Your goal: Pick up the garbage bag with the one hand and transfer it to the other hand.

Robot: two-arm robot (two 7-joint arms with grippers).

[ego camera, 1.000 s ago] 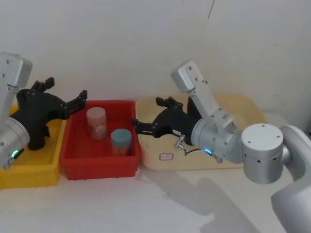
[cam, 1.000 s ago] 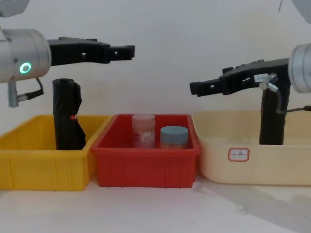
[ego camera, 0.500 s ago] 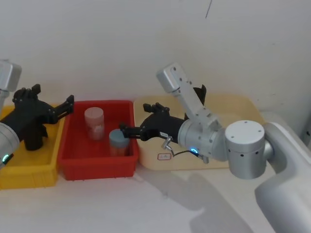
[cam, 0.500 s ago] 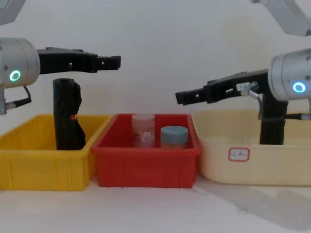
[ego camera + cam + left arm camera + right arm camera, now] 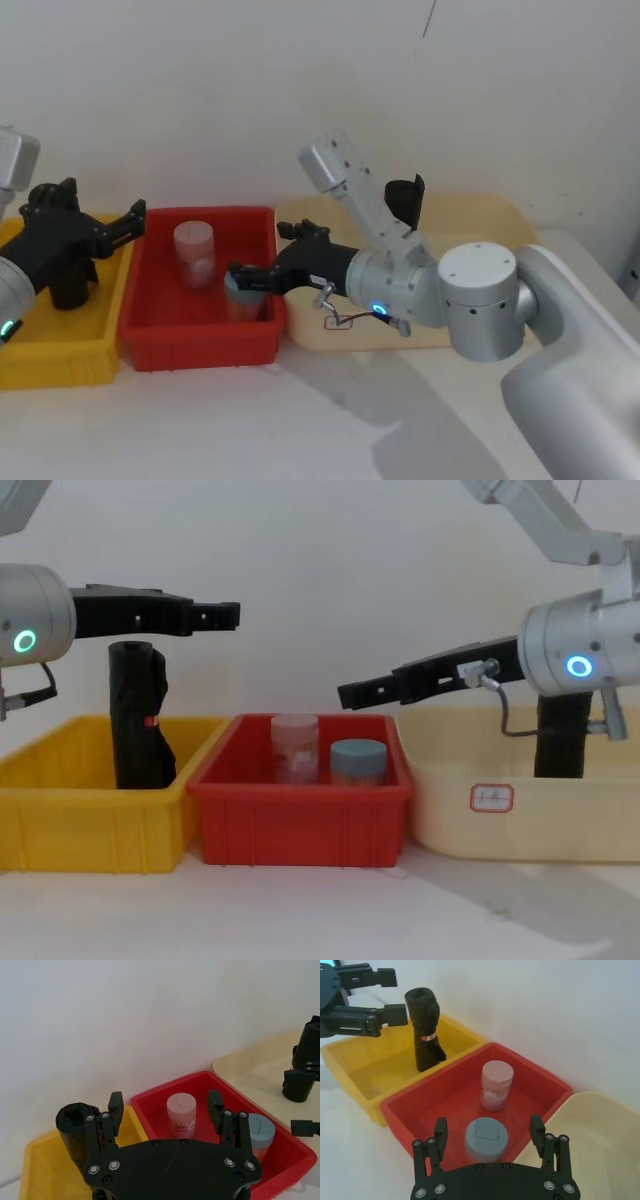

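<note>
While R gripper (image 5: pixel 358 691), wide & empty, swings left over red bin (image 5: pixel 300 786), away from garbage bag (image 5: pixel 562 745), L gripper (image 5: pixel 218 615) backs off, also wide; pickup unstarted.

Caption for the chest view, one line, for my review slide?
Open left gripper and open right gripper point toward each other; garbage bag stands upright in cream bin.
</note>
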